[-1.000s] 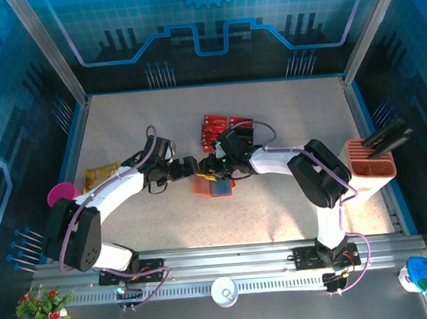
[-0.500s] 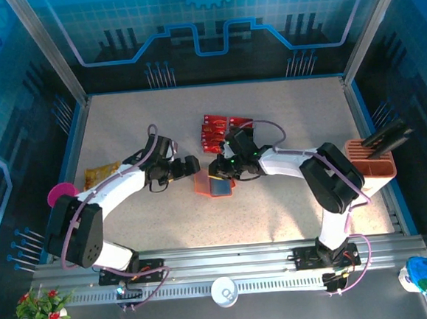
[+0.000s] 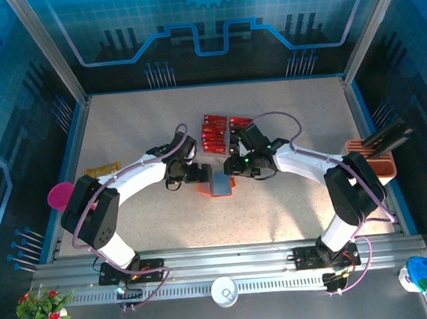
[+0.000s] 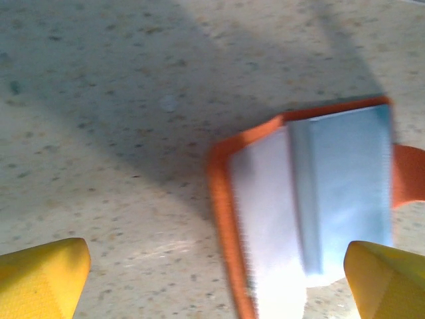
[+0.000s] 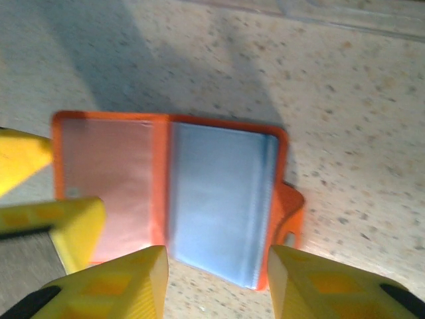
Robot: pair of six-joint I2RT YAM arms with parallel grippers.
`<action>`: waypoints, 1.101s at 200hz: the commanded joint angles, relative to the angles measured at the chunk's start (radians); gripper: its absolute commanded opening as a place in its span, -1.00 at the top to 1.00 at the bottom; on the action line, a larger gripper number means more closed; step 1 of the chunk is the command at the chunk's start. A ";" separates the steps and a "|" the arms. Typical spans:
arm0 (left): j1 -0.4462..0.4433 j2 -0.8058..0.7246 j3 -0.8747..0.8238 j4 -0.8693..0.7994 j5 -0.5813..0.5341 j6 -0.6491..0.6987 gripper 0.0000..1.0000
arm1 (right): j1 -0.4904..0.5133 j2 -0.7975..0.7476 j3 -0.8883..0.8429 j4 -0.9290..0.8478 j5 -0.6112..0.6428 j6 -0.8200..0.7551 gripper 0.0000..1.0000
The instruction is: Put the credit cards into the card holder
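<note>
Orange-red, squarish folding card holder [image 3: 214, 184] lying open and flat at the middle of the pale speckled table [image 3: 122, 130], grey-blue inner pockets facing up, small orange tab [image 5: 291, 211] sticking out from one side. Flanked by both arms: left gripper [image 3: 195, 174] just beside its left edge, right gripper [image 3: 230, 168] just beside its right. From the left wrist, left gripper [image 4: 214, 280] spread wide and released, yellow fingertips far apart, nothing between them, card holder [image 4: 312, 199] lying below the gap, nearer one finger. From the right wrist, right gripper [image 5: 216, 279] parted partway over the near edge of the card holder [image 5: 212, 193], clamped on nothing as far as can be told. Red, thin rectangular credit cards [image 3: 214, 133] in neat overlapping rows in a clear plastic rack just beyond the card holder. Any card already inside a pocket: impossible to tell. Cards probably light, stiff and slick, held in tiers in the rack with upper edges showing. Best pinched across the short width at the exposed upper edge. Card holder likely soft and light too, apt to slide or fold shut under a pushing card. Worth pinning by the outer orange border or the tab, clear of the pocket mouth, with the other gripper feeding a card in edge-first.
</note>
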 commanded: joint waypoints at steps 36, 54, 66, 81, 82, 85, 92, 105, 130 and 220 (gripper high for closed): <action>0.000 0.012 -0.031 -0.043 -0.083 0.008 -0.98 | 0.001 0.080 0.033 -0.088 0.047 -0.076 0.14; 0.000 0.016 -0.033 -0.034 -0.079 0.007 -0.98 | -0.004 0.101 0.037 -0.065 0.039 -0.064 0.21; 0.001 0.021 -0.036 -0.028 -0.077 0.008 -0.98 | -0.008 0.111 0.040 -0.057 0.039 -0.059 0.31; 0.000 0.027 -0.036 -0.023 -0.072 0.011 -0.99 | -0.011 0.114 0.043 -0.053 0.042 -0.058 0.55; 0.000 0.028 -0.036 -0.022 -0.072 0.011 -0.99 | -0.012 0.114 0.043 -0.053 0.043 -0.058 0.56; 0.001 0.030 -0.036 -0.022 -0.071 0.012 -0.98 | -0.013 0.114 0.042 -0.053 0.045 -0.058 0.62; 0.001 0.033 -0.037 -0.021 -0.072 0.013 -0.99 | -0.016 0.111 0.038 -0.054 0.049 -0.061 0.73; 0.001 0.038 -0.040 -0.016 -0.071 0.017 -0.99 | -0.027 0.102 0.024 -0.052 0.048 -0.063 0.99; 0.002 0.048 -0.045 -0.008 -0.065 0.023 -0.98 | -0.050 0.062 -0.024 -0.044 0.056 -0.062 1.00; 0.001 0.105 -0.054 0.021 -0.036 0.034 -0.98 | -0.079 -0.003 -0.127 -0.022 0.052 -0.040 1.00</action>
